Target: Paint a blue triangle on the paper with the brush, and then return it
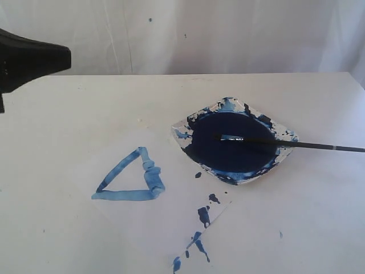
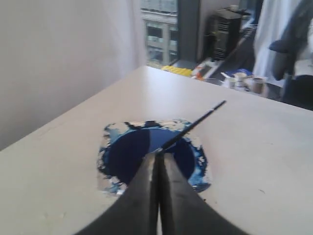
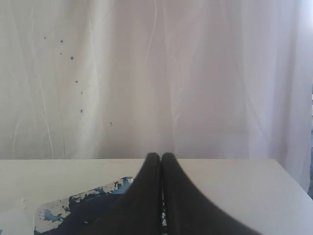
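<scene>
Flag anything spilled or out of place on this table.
Dark blue splatters trail along the paper edge near the dish, outside the triangle: stray drips. The dish rim is smeared with paint too. The brush lies across the dish, handle overhanging.

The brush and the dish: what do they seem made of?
Brush: thin matte black handle, likely painted wood or plastic; the pale part near its tip may be metal. Dish: white, perhaps ceramic or plastic; rim smeared blue.

Left claw: black, jaws pressed together. Paint dish: white, blue-smeared rim, dark blue pool, sitting on the pale surface. Brush: thin, black, lying across the dish, handle end past its rim.
</scene>
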